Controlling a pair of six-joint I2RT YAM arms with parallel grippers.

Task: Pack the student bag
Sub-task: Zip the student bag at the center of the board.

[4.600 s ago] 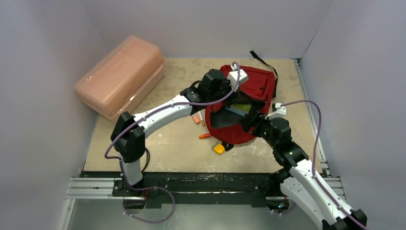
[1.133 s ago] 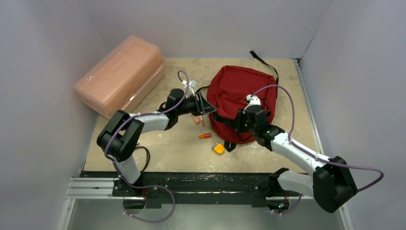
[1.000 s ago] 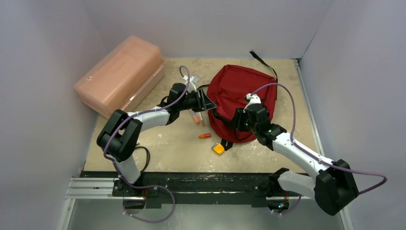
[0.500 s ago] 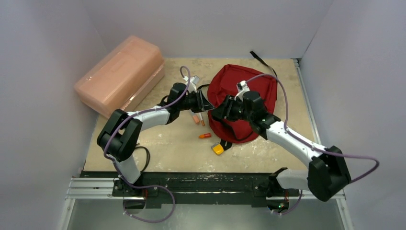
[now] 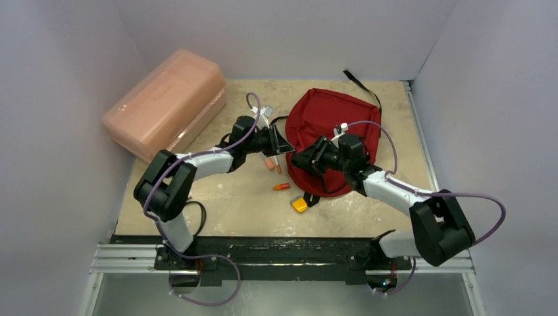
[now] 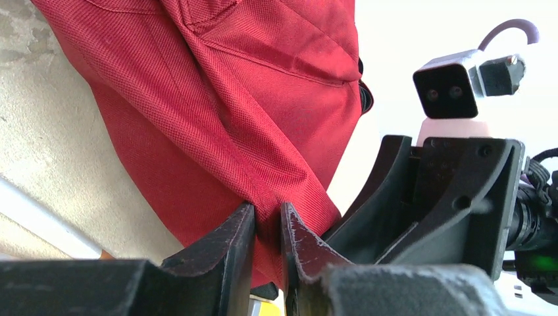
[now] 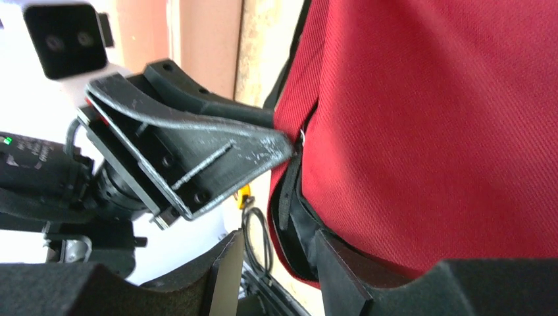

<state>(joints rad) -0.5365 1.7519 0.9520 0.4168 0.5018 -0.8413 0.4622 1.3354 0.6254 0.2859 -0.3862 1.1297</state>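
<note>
Student bag [image 5: 342,125] lies on tabletop [image 5: 224,197], toward the back right. Left claw [image 6: 266,210] is nearly closed, pinching a fold of red fabric at the bag's left edge. Right claw [image 7: 276,247] is part open just beside it, with fingers either side of the bag's black edging; contact cannot be told. Pink box [image 5: 166,102] sits back left, well apart.

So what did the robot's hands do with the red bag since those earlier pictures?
The student bag, held open earlier, now lies slumped. The left hand dropped to its left edge and pinches the fabric. The right hand swung over beside it, open. The pink box and small orange pieces stayed put.
</note>
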